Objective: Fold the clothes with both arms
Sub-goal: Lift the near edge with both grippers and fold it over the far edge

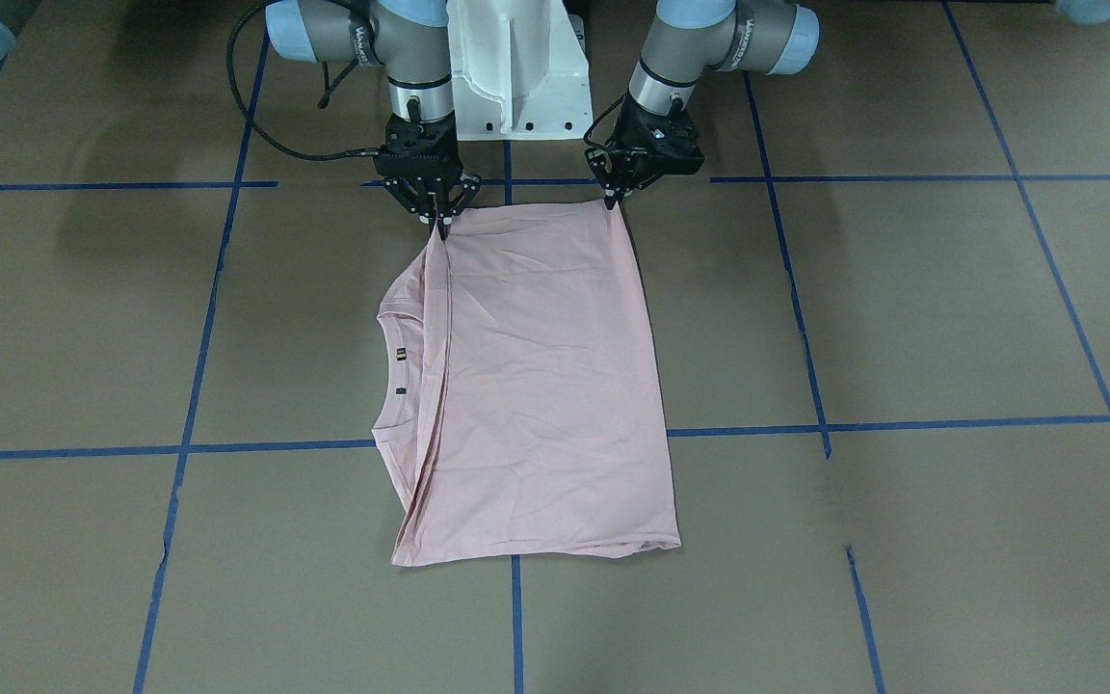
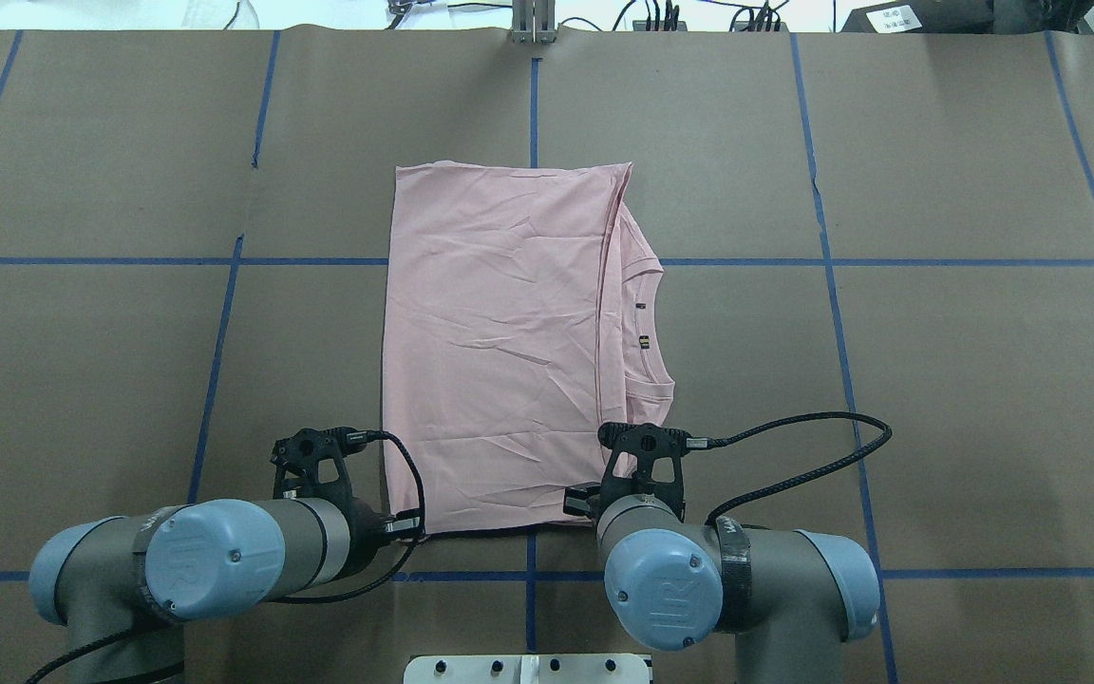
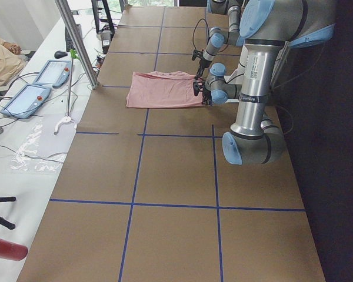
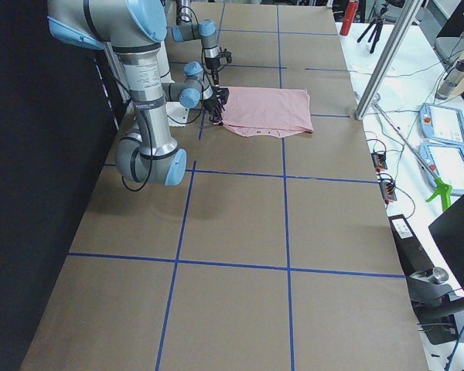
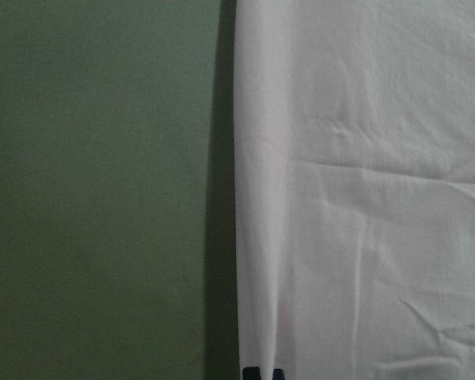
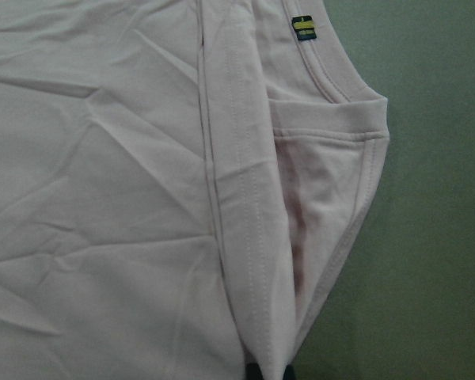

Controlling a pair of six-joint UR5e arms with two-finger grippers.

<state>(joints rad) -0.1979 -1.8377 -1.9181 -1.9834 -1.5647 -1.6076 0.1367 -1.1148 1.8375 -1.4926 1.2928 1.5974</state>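
Blue-taped brown table [image 2: 984, 380]; metal pole [image 3: 76, 44]; 2 tablets [image 3: 25, 100]

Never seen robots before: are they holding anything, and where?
Both hold the pink T-shirt: the left gripper and right gripper each pinch one corner of the edge nearest the robot.

Pink T-shirt [image 1: 545, 386], folded flat (lightly creased)

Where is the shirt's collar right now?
In the overhead view the collar sticks out from the right edge of the folded T-shirt, on the robot's right side, just ahead of the right gripper pinching the near corner.
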